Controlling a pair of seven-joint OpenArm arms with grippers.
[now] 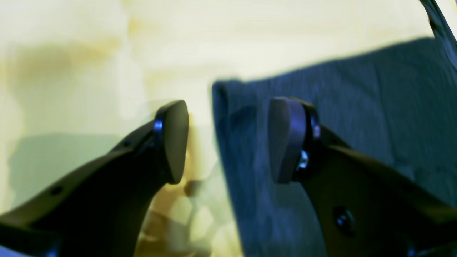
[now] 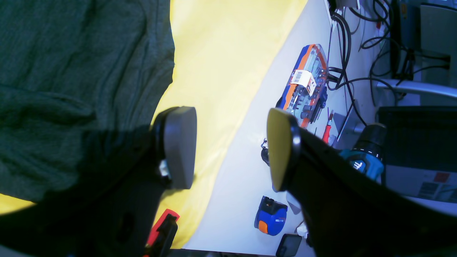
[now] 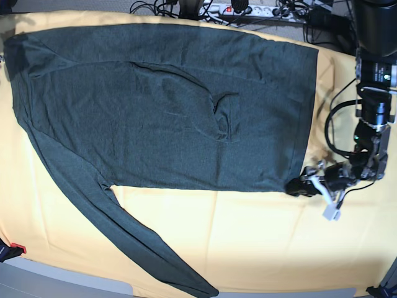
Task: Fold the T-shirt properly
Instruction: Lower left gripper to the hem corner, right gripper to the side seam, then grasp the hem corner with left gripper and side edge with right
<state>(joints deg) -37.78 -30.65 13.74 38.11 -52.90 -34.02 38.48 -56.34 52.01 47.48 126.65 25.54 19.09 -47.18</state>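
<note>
Dark green-grey heathered knit long-sleeve T-shirt [image 3: 167, 105] spread flat on yellow-covered bench [image 3: 260, 242]. Left gripper [image 1: 228, 141] wide, empty, straddling near-right hem corner. Tip: sink lower, pinch both layers. Right gripper [image 2: 232, 148] wide, empty.

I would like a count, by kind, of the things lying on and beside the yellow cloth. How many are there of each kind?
Garment: 1, the T-shirt
Bit set case, orange and blue: 1
Tape measure, blue: 1
Cordless drill, teal: 1
Screwdriver, red handle: 1
Power strip: 1
Total: 6, not counting the clamps and other small things
</note>
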